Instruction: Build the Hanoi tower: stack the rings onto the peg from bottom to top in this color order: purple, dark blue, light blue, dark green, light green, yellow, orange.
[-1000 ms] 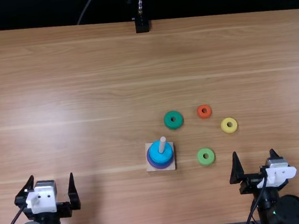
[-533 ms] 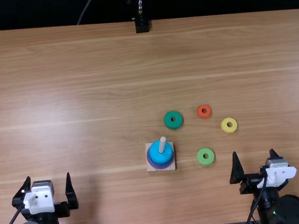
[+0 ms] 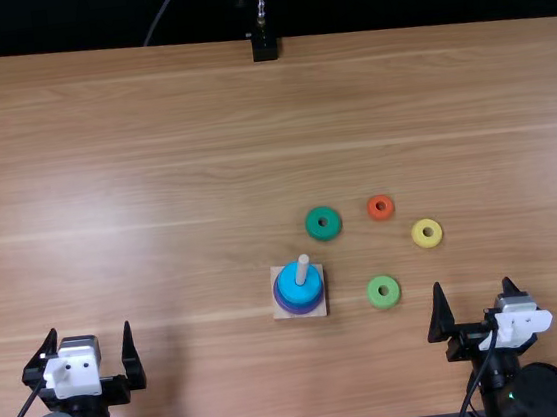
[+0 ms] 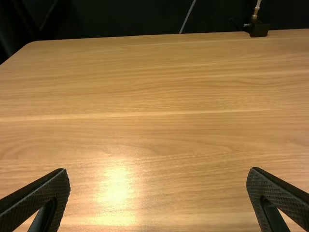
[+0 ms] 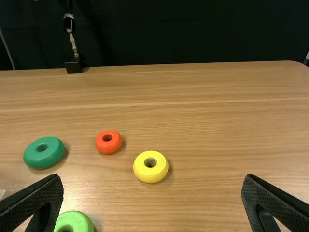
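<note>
Left gripper [image 3: 90,329] edged outward — peg [image 3: 303,269] upright.

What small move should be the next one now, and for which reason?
Probably the right gripper should bring its open jaws over the dark green ring. The light blue ring tops the stack on the peg, and dark green follows in the order. This ring lies nearer to it than to the left gripper.
</note>
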Motion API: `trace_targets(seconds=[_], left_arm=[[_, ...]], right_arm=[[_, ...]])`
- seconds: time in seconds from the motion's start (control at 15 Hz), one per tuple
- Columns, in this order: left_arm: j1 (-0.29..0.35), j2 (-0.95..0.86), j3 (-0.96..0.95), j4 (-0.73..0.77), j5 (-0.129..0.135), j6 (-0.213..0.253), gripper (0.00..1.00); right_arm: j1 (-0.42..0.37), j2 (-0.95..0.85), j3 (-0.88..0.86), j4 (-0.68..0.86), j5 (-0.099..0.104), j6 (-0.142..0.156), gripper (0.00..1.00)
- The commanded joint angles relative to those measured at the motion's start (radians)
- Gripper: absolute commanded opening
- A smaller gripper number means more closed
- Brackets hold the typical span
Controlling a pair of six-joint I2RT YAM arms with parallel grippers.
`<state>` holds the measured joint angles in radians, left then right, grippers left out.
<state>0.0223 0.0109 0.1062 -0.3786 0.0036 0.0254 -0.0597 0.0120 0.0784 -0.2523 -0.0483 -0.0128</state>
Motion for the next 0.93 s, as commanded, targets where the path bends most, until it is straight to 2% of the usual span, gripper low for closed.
trace_targets(seconds=[0.0,0.13,0.6,0.8,0.87], left_arm=[[0.013,-0.011,-0.106,-0.067,-0.002,0.0,1.0],[0.011,-0.011,-0.106,-0.067,-0.002,0.002,1.0],[0.013,-0.011,-0.106,-0.067,-0.002,0.002,1.0],[0.011,-0.011,-0.106,-0.067,-0.002,0.0,1.0],[0.013,-0.011,-0.106,-0.067,-0.002,0.002,1.0]], right_arm=[[-0.006,-0.012,-0.068,-0.069,0.002,0.009,1.0],[-0.003,-0.012,-0.074,-0.071,0.004,0.016,1.0],[0.001,-0.012,-0.071,-0.071,-0.001,0.009,1.0],[0.0,-0.012,-0.055,-0.045,0.008,0.009,1.0],[-0.002,-0.012,0.008,-0.021,0.01,0.011,1.0]])
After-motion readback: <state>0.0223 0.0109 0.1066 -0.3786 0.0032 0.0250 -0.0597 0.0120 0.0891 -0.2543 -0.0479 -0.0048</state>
